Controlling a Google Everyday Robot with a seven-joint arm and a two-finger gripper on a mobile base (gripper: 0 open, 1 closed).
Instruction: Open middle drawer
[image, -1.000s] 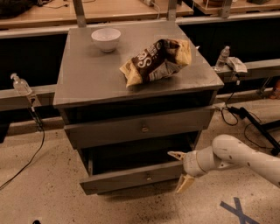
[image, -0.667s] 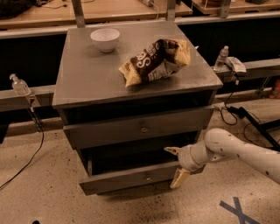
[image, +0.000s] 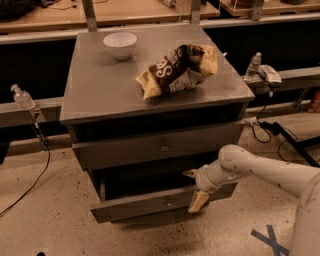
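The grey cabinet (image: 100, 95) has a middle drawer (image: 125, 152) with a small round metal knob (image: 164, 147); its front stands slightly proud of the cabinet body. Below it the lowest drawer (image: 135, 207) is pulled out, with its own knob (image: 169, 203). My gripper (image: 193, 188) is open, with one fingertip up near the dark gap and the other down over the lowest drawer's front. It is below and to the right of the middle drawer's knob and holds nothing.
A white bowl (image: 120, 45) and a brown chip bag (image: 177, 70) lie on the cabinet top. A pump bottle and a water bottle stand on rails at the left (image: 22, 97) and right (image: 253, 65). Cables (image: 280, 132) run on the floor at the right; blue tape (image: 270, 240) marks the floor.
My gripper and forearm have shifted a little to the left along the front of the lowest drawer. The drawers have not visibly moved.
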